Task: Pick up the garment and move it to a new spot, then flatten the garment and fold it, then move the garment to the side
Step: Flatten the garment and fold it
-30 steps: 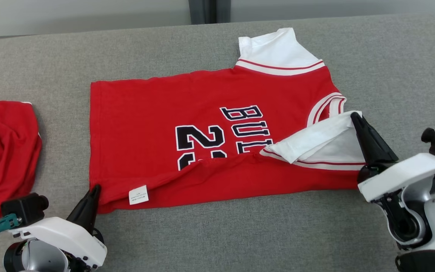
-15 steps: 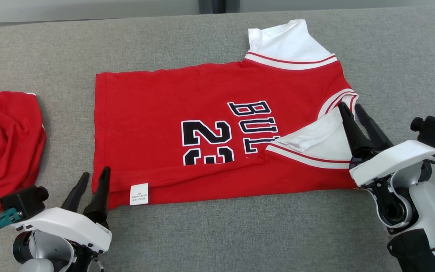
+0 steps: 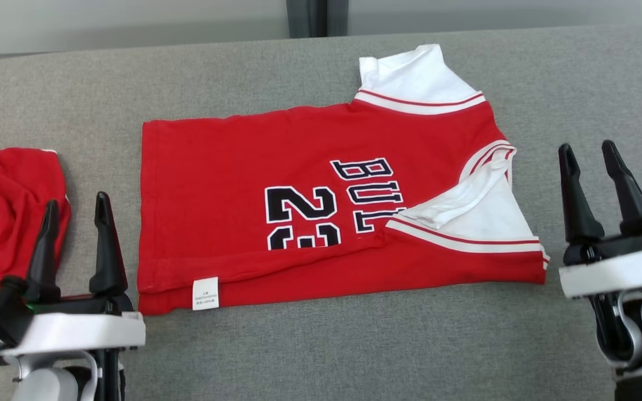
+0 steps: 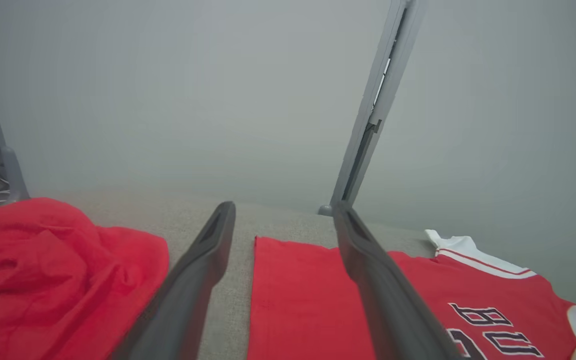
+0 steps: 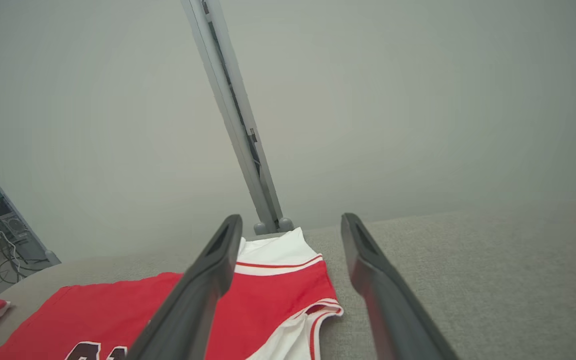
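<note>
Shows a red garment (image 3: 232, 167) lying flat near the middle of a grey padded surface (image 3: 354, 345). Runs lengthwise from side to side in the head view, with the straight hem (image 3: 146, 211) toward the robot's left and the neck opening (image 3: 491, 161) toward its right. Has one white sleeve (image 3: 410, 78) pointing away from the robot, and the near sleeve (image 3: 482, 214) turned inward over the chest. Carries dark lettering and numbers reading sideways, partly covered by the near long edge, folded up over the front. Bears a small white label (image 3: 205, 292) on that fold, near the hem corner.

Places the left gripper (image 3: 76, 199) just left of the hem, jaws spread wide and holding nothing, between the garment and a crumpled red cloth (image 3: 3, 206) at the surface's left edge. Places the right gripper (image 3: 586, 146) beyond the neck end, clear of the fabric, jaws likewise spread wide with nothing between them.
</note>
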Controlling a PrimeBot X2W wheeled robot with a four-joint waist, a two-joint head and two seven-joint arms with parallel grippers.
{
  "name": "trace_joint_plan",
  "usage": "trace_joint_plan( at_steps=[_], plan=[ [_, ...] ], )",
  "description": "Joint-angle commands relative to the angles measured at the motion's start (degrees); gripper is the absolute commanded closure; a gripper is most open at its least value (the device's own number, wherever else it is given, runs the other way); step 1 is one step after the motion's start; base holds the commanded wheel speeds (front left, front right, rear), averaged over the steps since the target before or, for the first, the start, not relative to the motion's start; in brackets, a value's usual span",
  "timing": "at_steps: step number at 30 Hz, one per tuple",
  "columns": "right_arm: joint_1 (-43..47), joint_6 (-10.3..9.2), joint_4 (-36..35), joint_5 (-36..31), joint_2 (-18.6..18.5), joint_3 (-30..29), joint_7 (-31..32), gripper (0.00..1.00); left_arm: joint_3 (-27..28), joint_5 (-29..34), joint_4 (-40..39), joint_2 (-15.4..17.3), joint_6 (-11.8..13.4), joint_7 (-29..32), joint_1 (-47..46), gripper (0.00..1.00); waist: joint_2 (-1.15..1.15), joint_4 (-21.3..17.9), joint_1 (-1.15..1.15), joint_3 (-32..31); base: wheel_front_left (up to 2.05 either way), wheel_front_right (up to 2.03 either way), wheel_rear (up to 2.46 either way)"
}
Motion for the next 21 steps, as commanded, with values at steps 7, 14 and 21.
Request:
trace_joint_plan(
  at_steps=[7, 14, 21],
  plan=[
    [11.0, 0.01, -7.8, -14.5, 3.5, -4.5, -0.5, 0.00, -2.3, 9.6, -1.4, 0.7, 3.5, -2.2, 4.2, 0.00, 0.00, -1.0, 0.00, -3.3, 0.00, 0.00, 0.00],
    [16.2, 0.01, -8.6, -19.1, 6.0, -5.7, -0.5, 0.00, -3.1, 10.8, 3.3, 1.9, 2.1, -0.9, 5.2, 0.00, 0.00, -1.3, 0.00, -5.3, 0.00, 0.00, 0.00],
    [17.2, 0.01, -7.8, -18.7, 6.8, -5.6, -0.5, 0.00, -4.2, 10.7, 4.7, 2.9, 2.0, 3.0, 5.5, 0.00, 0.00, -1.1, 0.00, -6.0, 0.00, 0.00, 0.00]
  ],
)
